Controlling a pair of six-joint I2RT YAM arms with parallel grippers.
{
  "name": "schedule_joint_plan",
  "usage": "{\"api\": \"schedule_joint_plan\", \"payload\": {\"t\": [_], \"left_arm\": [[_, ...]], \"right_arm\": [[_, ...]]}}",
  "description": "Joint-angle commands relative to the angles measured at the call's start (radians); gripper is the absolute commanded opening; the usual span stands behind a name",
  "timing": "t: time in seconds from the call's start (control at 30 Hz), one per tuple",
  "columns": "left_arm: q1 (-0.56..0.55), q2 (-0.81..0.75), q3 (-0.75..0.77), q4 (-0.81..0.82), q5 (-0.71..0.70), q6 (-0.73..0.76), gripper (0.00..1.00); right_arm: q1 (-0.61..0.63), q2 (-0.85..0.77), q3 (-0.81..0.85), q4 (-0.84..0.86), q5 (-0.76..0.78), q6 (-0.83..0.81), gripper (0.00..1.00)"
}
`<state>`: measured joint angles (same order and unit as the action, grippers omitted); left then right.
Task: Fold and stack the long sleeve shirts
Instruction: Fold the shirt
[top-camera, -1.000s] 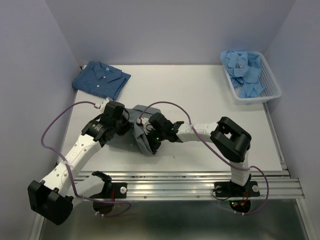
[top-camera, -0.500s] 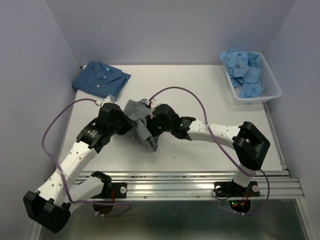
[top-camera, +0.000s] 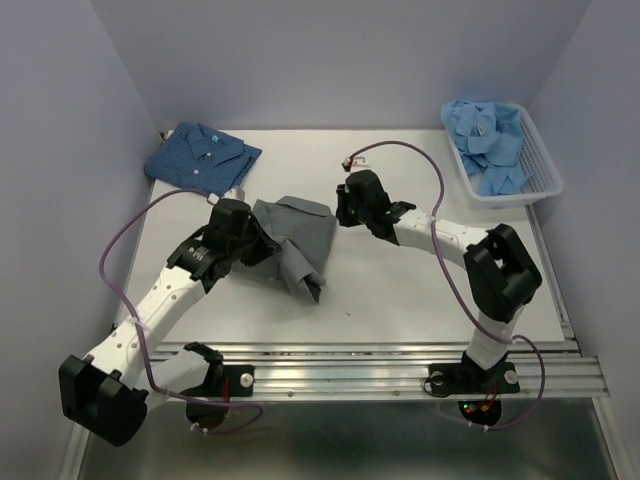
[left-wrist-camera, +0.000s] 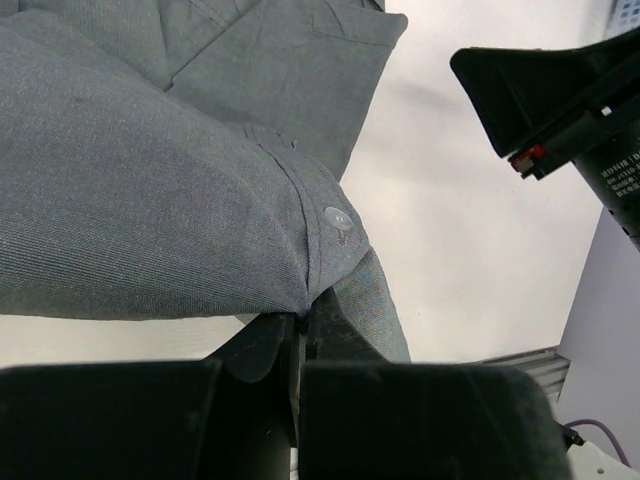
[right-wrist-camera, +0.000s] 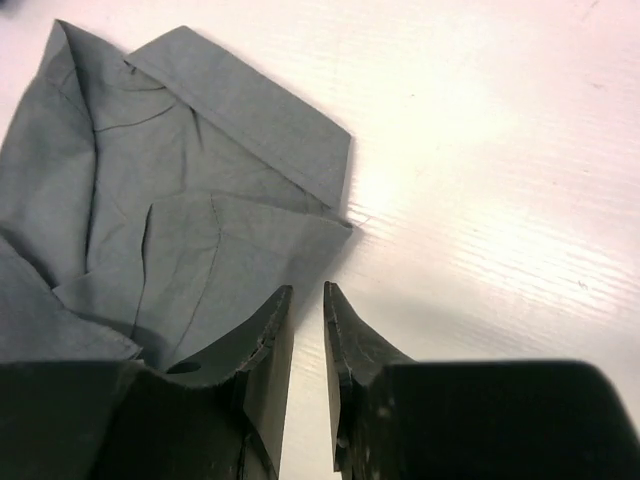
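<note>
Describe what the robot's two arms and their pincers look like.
Both the left arm and the right arm have white tubular links joined by bulky black joint housings. A thin purple cable loops loosely alongside each one. The left pincer and right pincer have matte black, wedge-shaped fingers tapering toward the tips. A small red mark sits on the right pincer's black body.

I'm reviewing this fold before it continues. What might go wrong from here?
The left fingers pinch only a thin edge of the grey shirt by a button, so it may slip free. The right fingers hold nothing beside the bunched cloth, so pulling one-sided may skew the fold.
</note>
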<state>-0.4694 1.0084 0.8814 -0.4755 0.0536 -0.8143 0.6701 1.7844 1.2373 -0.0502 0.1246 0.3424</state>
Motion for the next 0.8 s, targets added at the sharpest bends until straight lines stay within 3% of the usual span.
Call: {"api": "schedule_joint_plan", "payload": {"t": [0.0,0.5,0.77], "left_arm": [[0.0,0.039,0.074,0.034,0.003,0.047,0.0],[-0.002,0.251,0.22,0.041,-0.014,0.11,0.0],[-0.002,0.466,0.431,0.029,-0.041,0.184,0.0]], "right_arm": [[0.019,0.066,0.082,0.038,-0.056,-0.069,0.24],[-0.053,0.254,0.177,0.013,-0.2,-0.068,0.19],[-0.083,0.313,0.174,-0.005,-0.261,-0.062,0.16]]}}
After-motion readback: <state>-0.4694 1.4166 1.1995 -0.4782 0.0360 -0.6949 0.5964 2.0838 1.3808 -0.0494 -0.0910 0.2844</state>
